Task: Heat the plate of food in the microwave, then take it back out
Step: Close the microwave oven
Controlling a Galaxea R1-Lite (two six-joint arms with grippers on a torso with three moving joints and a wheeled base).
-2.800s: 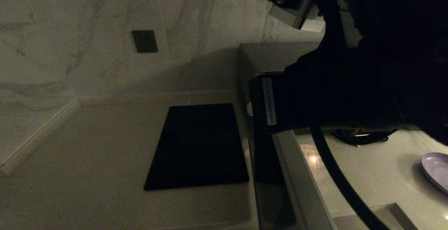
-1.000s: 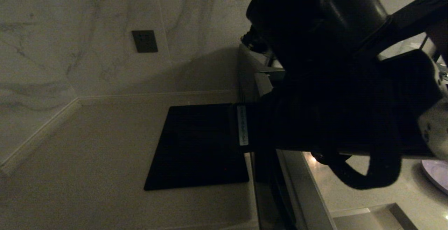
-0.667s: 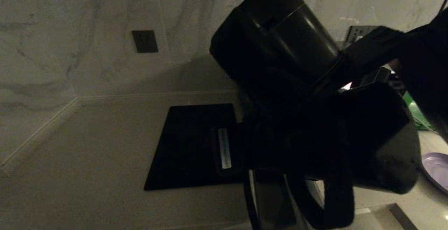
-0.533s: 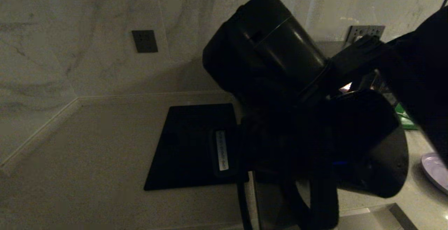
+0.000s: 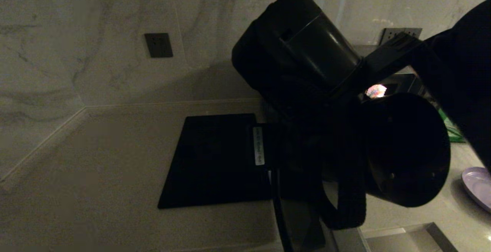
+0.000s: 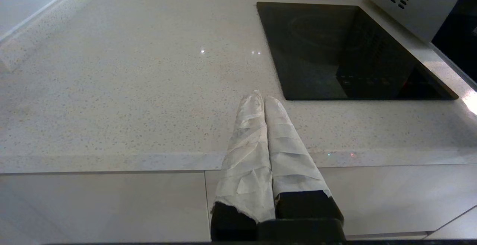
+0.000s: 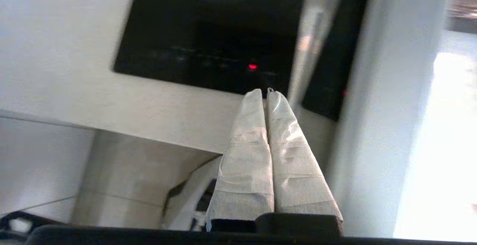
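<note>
Head view, right arm: the black right arm (image 5: 345,129) fills the middle and right of the picture, hiding most of the large boxy silver-grey microwave with its dark glass door (image 5: 303,221); only a lower strip of the door shows.
Head view, plate: the round shallow pale lilac plate (image 5: 477,186) lies on the pale speckled stone bench (image 5: 96,175) at the far right edge, well apart from the microwave door; its food cannot be made out here.
Head view, room: a flat black rectangular cooktop slab (image 5: 215,160) is set in the bench before a marbled wall with a dark socket plate (image 5: 158,45).
Left wrist view: the left gripper (image 6: 264,99) hangs parked over the bench edge, tape-wrapped jaws pressed together, empty.
Right wrist view: the right gripper (image 7: 264,93) has its jaws closed on nothing, beside the microwave's door edge.
Step in hand, judged: working the door; push or hook with closed tips at the edge, slowly, keeping the arm off the plate.
</note>
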